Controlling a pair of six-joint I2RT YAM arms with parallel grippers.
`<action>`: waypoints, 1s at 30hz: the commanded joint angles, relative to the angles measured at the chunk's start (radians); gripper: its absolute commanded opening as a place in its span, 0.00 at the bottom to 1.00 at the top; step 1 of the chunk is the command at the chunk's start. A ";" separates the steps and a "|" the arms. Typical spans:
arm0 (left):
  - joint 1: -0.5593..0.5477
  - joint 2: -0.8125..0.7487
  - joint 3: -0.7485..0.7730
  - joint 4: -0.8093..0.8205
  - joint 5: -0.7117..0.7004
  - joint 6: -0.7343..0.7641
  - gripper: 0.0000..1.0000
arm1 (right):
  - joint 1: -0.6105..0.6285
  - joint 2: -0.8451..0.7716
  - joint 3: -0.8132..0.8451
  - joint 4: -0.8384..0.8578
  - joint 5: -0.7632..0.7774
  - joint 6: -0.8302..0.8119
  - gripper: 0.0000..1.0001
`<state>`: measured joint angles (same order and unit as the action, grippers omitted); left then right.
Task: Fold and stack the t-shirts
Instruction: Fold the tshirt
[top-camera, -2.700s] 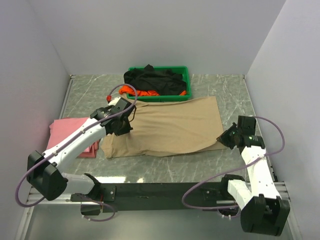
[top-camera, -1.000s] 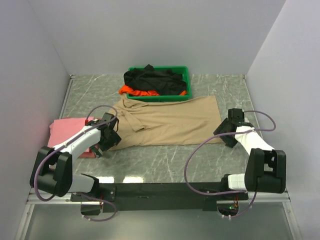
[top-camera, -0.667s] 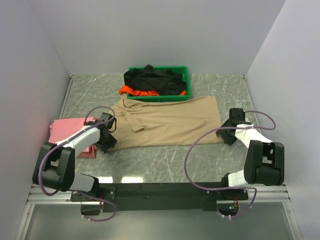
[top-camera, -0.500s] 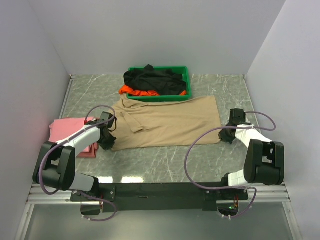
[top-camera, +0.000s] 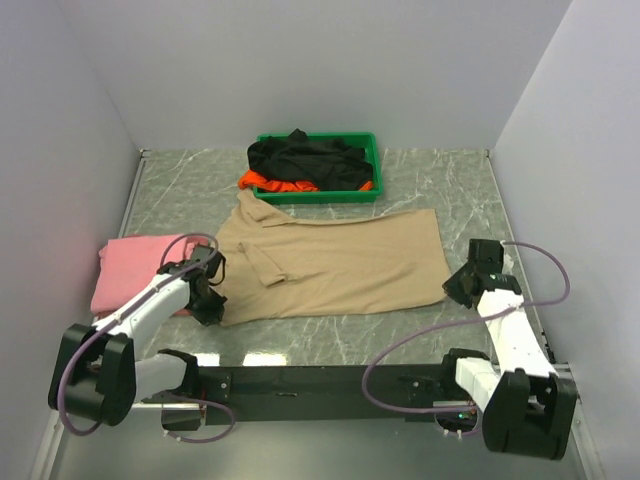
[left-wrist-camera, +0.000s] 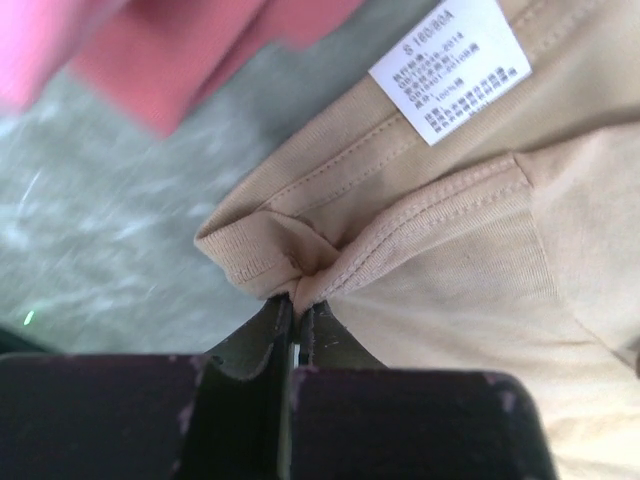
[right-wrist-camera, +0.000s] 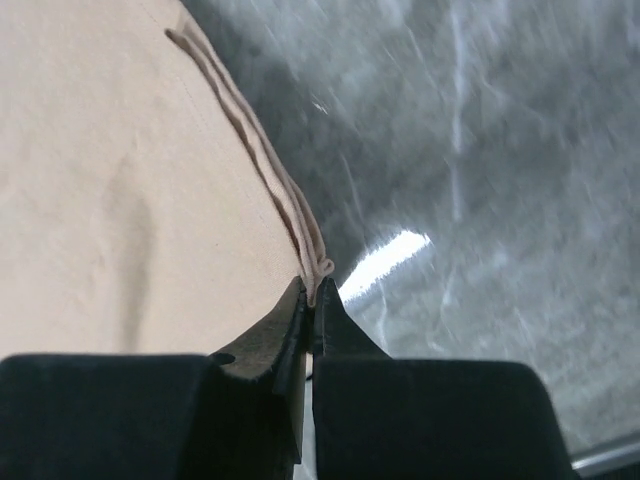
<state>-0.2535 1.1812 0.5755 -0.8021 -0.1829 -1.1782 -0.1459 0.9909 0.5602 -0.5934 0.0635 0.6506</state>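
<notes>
Beige t-shirt (top-camera: 340, 265) is laid on the worktop (top-camera: 440, 180), a bunched seam pinched by jaws of the left gripper (left-wrist-camera: 294, 308), its edge by jaws of the right gripper (right-wrist-camera: 311, 300).

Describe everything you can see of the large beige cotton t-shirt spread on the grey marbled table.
The large beige cotton t-shirt lies spread nearly flat across the middle of the grey marbled table, softly creased. A short sleeve lies folded onto its body, and a white printed label sits by a stitched seam. The left gripper is shut on a bunched ribbed edge at its near left corner; the right gripper pinches its layered edge at the near right corner.
</notes>
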 joint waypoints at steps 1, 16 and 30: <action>-0.012 -0.043 -0.008 -0.138 0.033 -0.092 0.01 | -0.015 -0.072 -0.020 -0.095 -0.008 0.066 0.00; -0.053 -0.200 0.053 -0.365 -0.012 -0.293 0.01 | -0.015 -0.331 -0.046 -0.273 0.019 0.192 0.03; -0.076 -0.384 0.162 -0.378 -0.095 -0.367 0.99 | -0.012 -0.380 0.042 -0.235 0.003 0.135 0.90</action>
<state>-0.3264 0.7879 0.6872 -1.2133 -0.2581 -1.5723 -0.1555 0.6235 0.5148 -0.8597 0.0624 0.8314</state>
